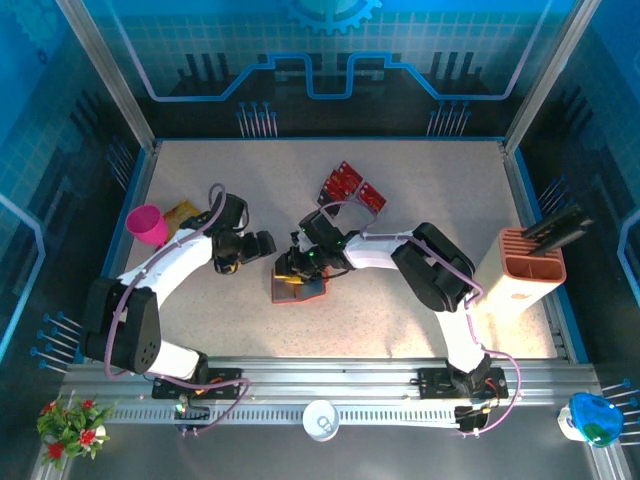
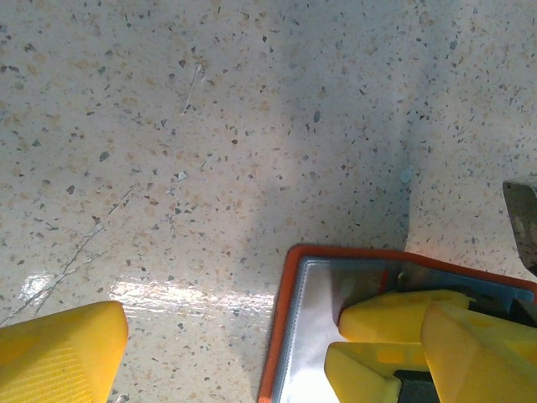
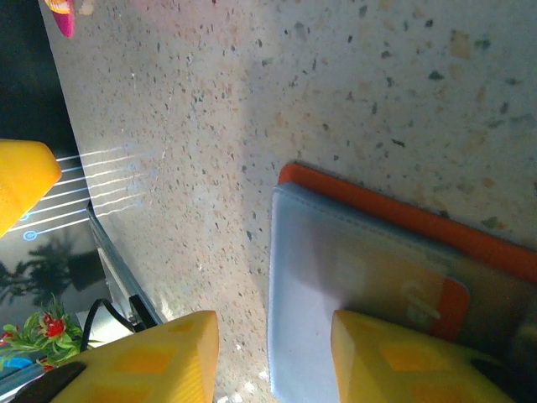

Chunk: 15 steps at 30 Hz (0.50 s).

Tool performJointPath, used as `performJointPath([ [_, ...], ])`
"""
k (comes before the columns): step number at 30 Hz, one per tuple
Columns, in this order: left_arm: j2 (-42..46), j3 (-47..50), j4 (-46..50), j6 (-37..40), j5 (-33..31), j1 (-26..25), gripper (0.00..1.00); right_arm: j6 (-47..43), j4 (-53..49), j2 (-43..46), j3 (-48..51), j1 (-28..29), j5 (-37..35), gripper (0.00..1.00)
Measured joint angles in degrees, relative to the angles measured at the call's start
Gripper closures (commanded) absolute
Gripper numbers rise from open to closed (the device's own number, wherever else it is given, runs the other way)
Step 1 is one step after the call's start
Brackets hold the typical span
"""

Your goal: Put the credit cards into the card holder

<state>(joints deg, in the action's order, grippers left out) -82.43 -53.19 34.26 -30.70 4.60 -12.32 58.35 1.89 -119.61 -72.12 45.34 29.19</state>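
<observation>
The step in hand looks like taking hold of the card holder, which lies open and flat on the table near its middle, between the two arms. In the right wrist view one red card with pale markings sits in the grey pocket, its rounded corner showing. The right gripper hangs low over the holder's edge with its jaws apart and nothing clamped between them, one finger over the pocket and the other over bare table. The left gripper stands wide open just beside the holder's corner, holding nothing. Judging from this, the next move calls for the right gripper to close on the holder's edge, while the loose credit cards lie fanned on the table just behind it. By count: one holder, one card in it, and at least two in the fan, though the exact number is too small to tell.
</observation>
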Motion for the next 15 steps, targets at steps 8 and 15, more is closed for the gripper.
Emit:
performJointPath([
  [8, 0.0, 0.0, -0.04, 0.9, 1.68, 0.11, 0.08, 0.59, 1.09, 0.02, 0.15, -0.02, -0.09, 0.6],
  [15, 0.0, 0.0, -0.2, 1.31, 4.28, 0.11, 0.07, 0.81, 2.36, 2.49, 2.84, -0.81, -0.26, 0.6],
])
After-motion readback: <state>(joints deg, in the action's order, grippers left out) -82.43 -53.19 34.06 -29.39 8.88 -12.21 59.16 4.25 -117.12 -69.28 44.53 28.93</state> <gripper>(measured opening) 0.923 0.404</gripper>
